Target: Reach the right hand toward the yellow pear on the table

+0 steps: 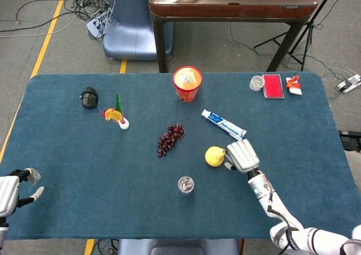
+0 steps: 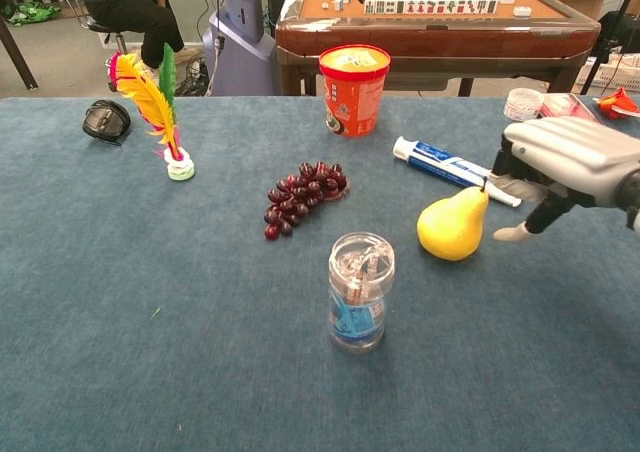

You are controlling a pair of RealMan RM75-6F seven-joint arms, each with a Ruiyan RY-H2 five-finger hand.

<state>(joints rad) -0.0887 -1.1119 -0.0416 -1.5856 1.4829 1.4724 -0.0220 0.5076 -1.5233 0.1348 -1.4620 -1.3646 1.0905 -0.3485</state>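
The yellow pear (image 1: pixel 214 155) (image 2: pixel 452 225) lies tilted on the blue table (image 1: pixel 67 153), its stem end leaning right toward my right hand (image 1: pixel 242 155) (image 2: pixel 565 167). That hand sits just right of the pear. Its fingers are bent down over the stem end and its thumb tip is held above the cloth. The fingertips are at or almost at the stem, and nothing is gripped. My left hand (image 1: pixel 11 190) hovers over the table's near left corner with fingers apart and empty. It shows only in the head view.
A toothpaste tube (image 1: pixel 224 124) (image 2: pixel 455 170) lies just behind the right hand. Dark grapes (image 1: pixel 170 139) and a small clear jar (image 1: pixel 185 184) (image 2: pixel 359 290) are left of the pear. Farther back stand a red noodle cup (image 1: pixel 187 83), feather shuttlecock (image 1: pixel 117 115), black mouse (image 1: pixel 88 97) and red box (image 1: pixel 273 86).
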